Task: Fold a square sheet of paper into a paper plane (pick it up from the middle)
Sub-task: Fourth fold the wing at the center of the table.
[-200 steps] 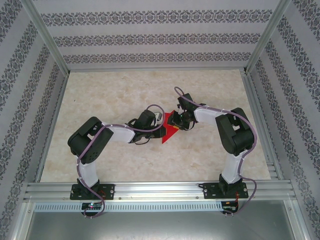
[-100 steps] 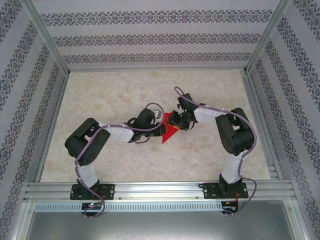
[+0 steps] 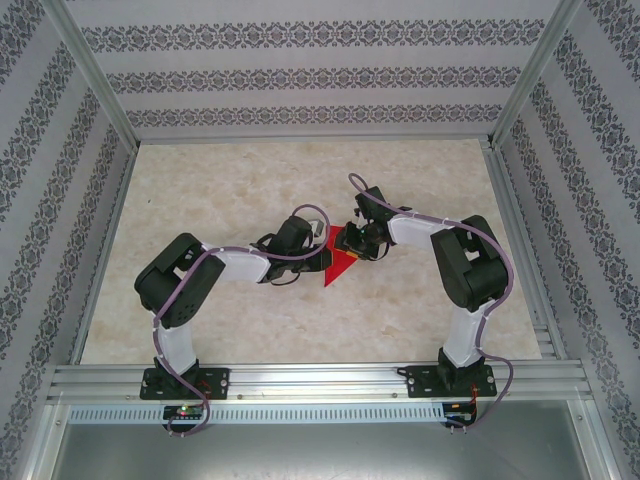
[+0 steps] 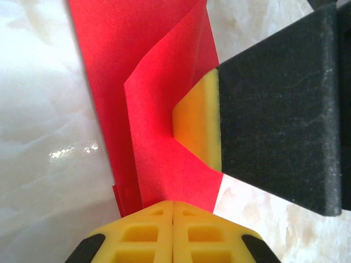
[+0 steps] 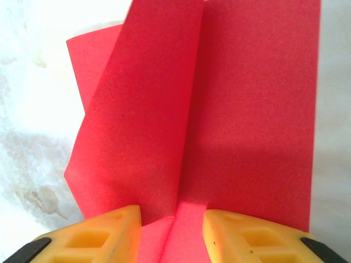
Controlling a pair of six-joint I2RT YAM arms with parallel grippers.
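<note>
The red square sheet of paper [image 3: 337, 266] lies mid-table between both arms, folded into a pointed shape with a centre crease [image 5: 189, 126]. My left gripper [image 3: 320, 246] comes in from the left. In its wrist view its yellow tips [image 4: 173, 204] are pressed together on the edge of a raised red flap [image 4: 164, 109]. My right gripper [image 3: 354, 243] reaches in from the right. Its fingers [image 5: 172, 219] stand apart, tips down on the paper on either side of the crease. One right finger's yellow pad [image 4: 200, 123] touches the lifted flap.
The marble-patterned tabletop [image 3: 250, 180] is bare all around the paper. Aluminium frame rails [image 3: 300, 380] run along the near edge, and patterned walls [image 3: 300, 80] enclose the other sides.
The left arm's elbow and wrist have shifted slightly while its gripper stays at the paper. The right arm and the paper have kept their place.
</note>
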